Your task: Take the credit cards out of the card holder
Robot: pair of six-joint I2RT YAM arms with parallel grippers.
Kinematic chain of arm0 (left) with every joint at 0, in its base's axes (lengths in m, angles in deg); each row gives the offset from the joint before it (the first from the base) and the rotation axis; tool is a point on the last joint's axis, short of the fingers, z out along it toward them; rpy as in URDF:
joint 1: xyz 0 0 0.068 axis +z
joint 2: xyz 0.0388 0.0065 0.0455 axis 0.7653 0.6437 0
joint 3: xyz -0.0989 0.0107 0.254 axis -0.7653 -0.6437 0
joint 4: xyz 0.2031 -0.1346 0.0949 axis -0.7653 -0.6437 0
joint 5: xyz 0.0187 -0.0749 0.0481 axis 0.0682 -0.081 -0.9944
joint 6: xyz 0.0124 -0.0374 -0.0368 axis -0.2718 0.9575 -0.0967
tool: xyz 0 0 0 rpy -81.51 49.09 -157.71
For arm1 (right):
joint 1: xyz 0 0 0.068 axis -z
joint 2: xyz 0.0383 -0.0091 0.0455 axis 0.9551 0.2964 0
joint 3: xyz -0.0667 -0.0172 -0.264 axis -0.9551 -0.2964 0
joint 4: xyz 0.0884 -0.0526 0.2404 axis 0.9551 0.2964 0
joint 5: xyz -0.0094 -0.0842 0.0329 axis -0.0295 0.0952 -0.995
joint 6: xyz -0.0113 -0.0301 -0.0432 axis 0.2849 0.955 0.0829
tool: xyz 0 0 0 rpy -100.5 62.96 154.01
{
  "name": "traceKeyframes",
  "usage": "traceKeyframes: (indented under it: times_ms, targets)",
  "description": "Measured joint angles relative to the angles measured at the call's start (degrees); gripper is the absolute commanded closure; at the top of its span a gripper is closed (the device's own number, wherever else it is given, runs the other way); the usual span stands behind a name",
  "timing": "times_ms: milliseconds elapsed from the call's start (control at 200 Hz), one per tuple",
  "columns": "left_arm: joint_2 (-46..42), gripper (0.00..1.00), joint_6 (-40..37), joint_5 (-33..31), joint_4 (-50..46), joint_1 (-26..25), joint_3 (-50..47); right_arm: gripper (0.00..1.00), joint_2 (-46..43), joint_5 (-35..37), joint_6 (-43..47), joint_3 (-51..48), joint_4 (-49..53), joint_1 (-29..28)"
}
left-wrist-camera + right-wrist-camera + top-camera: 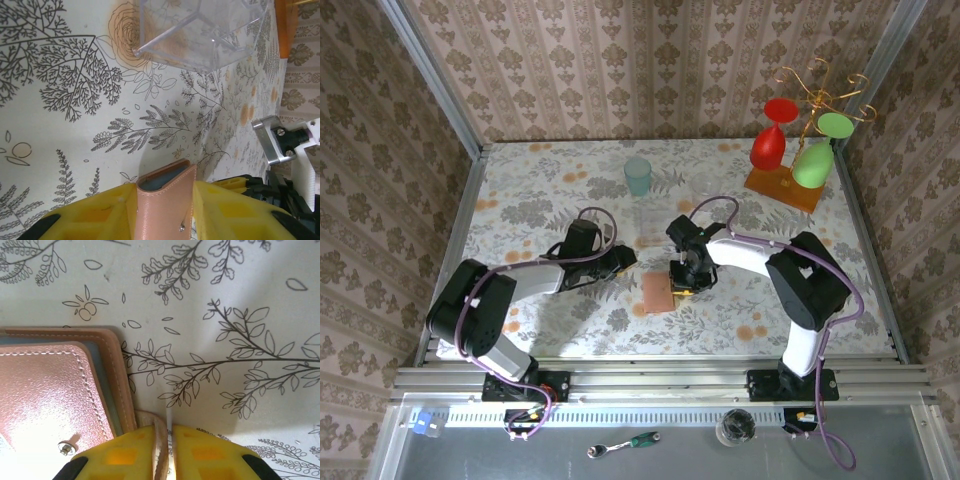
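Observation:
The card holder (657,292), a tan-pink leather wallet, is at the table's middle between both grippers. In the left wrist view my left gripper (162,187) is part open and empty, the card holder lying beyond its yellow fingers (95,215). The card holder (165,205) is slightly agape and grey-blue inside. My right gripper (167,430) is shut on a thin tan strap (160,440) at the card holder's (50,390) edge. From above, the left gripper (628,262) and right gripper (682,287) flank it. The credit cards are hidden.
A clear plastic box (652,222) stands just behind the wallet, close to the left gripper (200,30). A teal cup (638,176) is farther back. The orange rack (783,185) with red and green glasses is at the back right.

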Motion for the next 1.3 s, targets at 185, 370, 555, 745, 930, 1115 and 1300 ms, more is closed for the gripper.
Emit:
traceKeyframes:
  times_ms: [185, 370, 555, 745, 930, 1115, 1300]
  targets:
    - [0.0, 0.65, 0.0, -0.1, 0.0, -0.3, 0.1, 0.85, -0.2, -1.2, 0.0, -0.3, -1.7, 0.0]
    - [0.2, 0.65, 0.2, -0.2, 0.0, -0.7, 0.3, 0.86, -0.2, -2.3, -0.5, -0.4, -3.3, 0.0]
    - [0.2, 0.66, 0.2, -0.2, 0.0, -0.7, 0.3, 0.88, -0.2, -2.7, -0.8, -1.0, -4.5, 0.0]
    - [0.2, 0.66, 0.2, -0.7, 0.0, -0.7, 0.3, 0.92, -0.8, -2.6, -0.8, -1.0, -4.4, 0.2]
    - [-0.5, 0.67, 0.1, -1.1, -0.5, 0.2, 0.3, 0.93, -4.0, -1.1, -0.8, -1.0, -2.7, 0.7]
    - [-2.6, 0.67, -0.5, -1.3, -0.9, 2.4, 0.3, 0.94, -6.1, 0.4, -0.8, -0.3, -0.5, 0.8]
    - [-4.7, 0.67, -2.0, -1.9, -2.6, 3.5, 0.1, 0.94, -7.3, 2.2, -0.8, 1.7, 1.9, 0.8]
